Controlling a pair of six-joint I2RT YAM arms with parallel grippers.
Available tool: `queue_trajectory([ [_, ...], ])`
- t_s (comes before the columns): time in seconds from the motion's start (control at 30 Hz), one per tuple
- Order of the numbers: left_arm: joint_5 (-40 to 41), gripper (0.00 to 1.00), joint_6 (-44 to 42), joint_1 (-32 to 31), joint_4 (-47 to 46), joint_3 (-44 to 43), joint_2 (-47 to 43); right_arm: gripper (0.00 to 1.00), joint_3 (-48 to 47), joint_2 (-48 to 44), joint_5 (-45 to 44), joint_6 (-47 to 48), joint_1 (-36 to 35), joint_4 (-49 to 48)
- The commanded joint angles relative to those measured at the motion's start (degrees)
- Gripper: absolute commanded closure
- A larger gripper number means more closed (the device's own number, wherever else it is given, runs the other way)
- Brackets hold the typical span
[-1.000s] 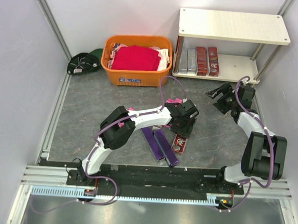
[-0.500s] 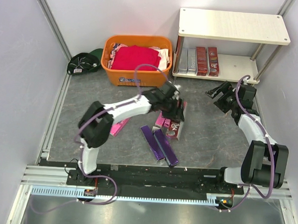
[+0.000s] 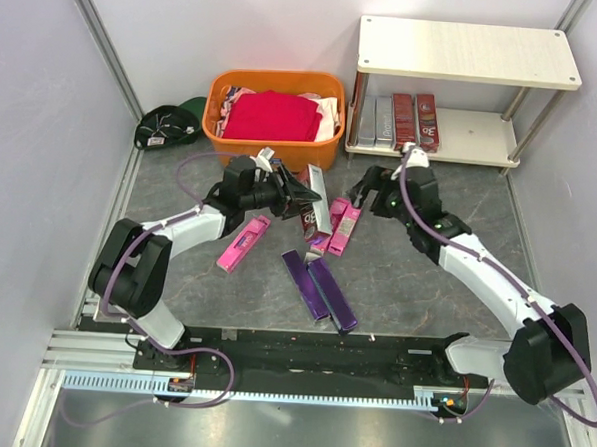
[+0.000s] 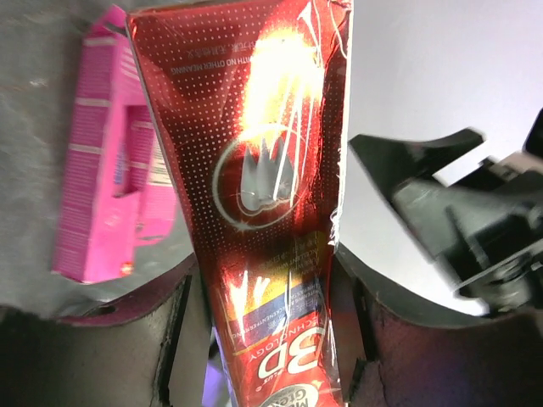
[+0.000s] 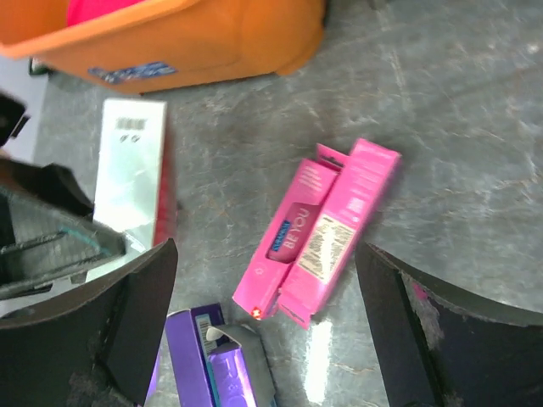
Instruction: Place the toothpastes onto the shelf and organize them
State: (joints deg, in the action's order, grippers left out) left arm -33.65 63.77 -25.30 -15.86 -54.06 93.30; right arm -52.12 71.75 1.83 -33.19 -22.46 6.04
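The left end effector (image 3: 296, 194) is closed on a red box (image 3: 317, 202). Its two fingers (image 4: 182, 335) press the box from both sides near the middle of its length. The box has a silver side with a bar code on it. It sits tilted just in front of the orange basket (image 3: 272, 154). It is not clear if one end touches the table (image 3: 416, 275). The left arm bends out toward the left edge, then reaches back toward the middle of the table.

The right end effector (image 3: 366, 200) is open wide and holds nothing. It hangs above two pink boxes (image 3: 340, 229). They lie side by side, touching, near the middle of the table. The red box is just beside them, on their left. The right arm stretches from the near right corner to the middle.

One more pink box (image 3: 242, 244) lies alone, further toward the left edge. Two purple boxes (image 3: 319, 289) lie side by side, closer to the near edge.

The shelf (image 3: 468, 52) stands at the far right corner. Four boxes sit in a row at the left end of its lower board. Two are silver boxes (image 3: 375, 118) and, right of them, two are dark red boxes (image 3: 414, 120).

The basket stands at the far edge and holds a red cloth (image 3: 272, 114). A dark bundle (image 3: 168, 127) lies in the far left corner.
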Motion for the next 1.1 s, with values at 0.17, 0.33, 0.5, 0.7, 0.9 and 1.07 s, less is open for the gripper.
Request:
queue_trajectory([
  [0.17, -7.2, 0.47, 24.2, 1.8, -31.8, 6.7, 1.3, 0.06, -6.2, 0.7, -26.8, 10.1, -21.5, -1.2],
  [0.33, -7.0, 0.48, 29.9, 1.8, -40.4, 8.3, 4.3, 0.08, -7.3, 1.6, -31.3, 10.6, -27.6, -2.5],
  [0.5, -5.8, 0.48, 29.7, 1.9, -40.5, 9.4, 4.3, 0.11, -7.3, 1.7, -30.7, 7.8, -29.5, -1.9],
  [0.7, -4.6, 0.48, 29.9, 2.0, -40.6, 9.4, 3.9, 0.14, -6.5, 2.2, -30.9, 5.8, -31.3, -1.3],
  [0.9, -3.8, 0.48, 29.9, 2.0, -40.0, 9.6, 3.3, 0.19, -7.4, 3.3, -31.3, 5.9, -33.9, -1.9],
  [1.07, -2.9, 0.47, 29.8, 1.9, -40.2, 9.9, 2.8, 0.33, -7.4, 3.7, -33.2, 5.2, -34.8, -1.3],
])
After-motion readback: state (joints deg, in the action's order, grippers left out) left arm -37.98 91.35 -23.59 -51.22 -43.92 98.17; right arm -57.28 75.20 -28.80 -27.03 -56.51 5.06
